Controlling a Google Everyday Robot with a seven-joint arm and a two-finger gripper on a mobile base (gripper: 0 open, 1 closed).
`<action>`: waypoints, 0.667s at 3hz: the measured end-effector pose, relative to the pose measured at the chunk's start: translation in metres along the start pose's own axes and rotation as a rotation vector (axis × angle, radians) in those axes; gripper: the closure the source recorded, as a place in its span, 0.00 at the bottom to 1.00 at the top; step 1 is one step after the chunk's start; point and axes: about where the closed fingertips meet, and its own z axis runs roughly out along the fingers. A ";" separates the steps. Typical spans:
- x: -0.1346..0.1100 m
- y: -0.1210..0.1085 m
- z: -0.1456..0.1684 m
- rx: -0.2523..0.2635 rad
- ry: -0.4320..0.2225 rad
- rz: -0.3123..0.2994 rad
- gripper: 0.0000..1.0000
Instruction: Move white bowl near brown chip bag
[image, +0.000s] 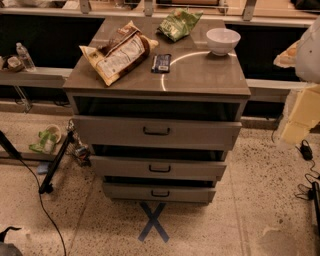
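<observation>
The white bowl (223, 40) stands upright at the back right of the grey cabinet top (200, 75). The brown chip bag (119, 51) lies flat at the left of the top, with tan edges and a white label panel. A wide stretch of the top separates the two. My gripper (300, 117) is a pale, blurred shape at the right edge of the view, beside the cabinet and higher than its top, well away from the bowl. It holds nothing that I can see.
A green chip bag (178, 23) lies at the back middle. A small dark blue bar wrapper (161, 63) lies between the brown bag and the bowl. Three drawers (157, 132) stand partly pulled out. Cables (305, 190) and a stand leg (56, 165) lie on the floor.
</observation>
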 end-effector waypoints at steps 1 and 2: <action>0.000 0.000 0.000 0.000 0.000 0.000 0.00; -0.005 -0.034 0.007 0.051 -0.040 0.007 0.00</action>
